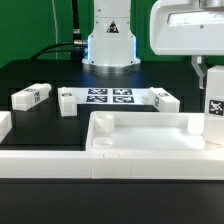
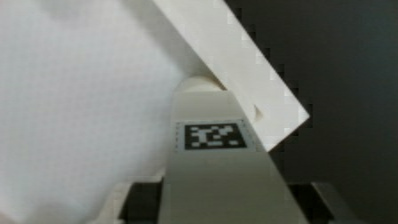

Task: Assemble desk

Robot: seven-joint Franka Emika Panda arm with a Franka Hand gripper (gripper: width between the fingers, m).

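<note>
The white rimmed desk top [image 1: 140, 138] lies near the front of the table. Over its corner at the exterior view's right, my gripper [image 1: 211, 80] is shut on a short square white leg [image 1: 214, 104] with a black-and-white tag, held upright. In the wrist view the leg [image 2: 217, 145] runs out from between my dark fingers [image 2: 146, 205]. Its far end meets the desk top's rim [image 2: 231, 60] at the corner. I cannot tell whether the leg sits in a socket. Three more tagged legs lie on the black table, one [image 1: 32, 97] at the left, one left of the middle, one [image 1: 165, 100] towards the right.
The marker board [image 1: 110, 97] lies flat behind the desk top, with a white leg [image 1: 66, 102] at its left end. A long plain white rail [image 1: 50, 162] runs along the front. The robot's base [image 1: 108, 45] stands at the back.
</note>
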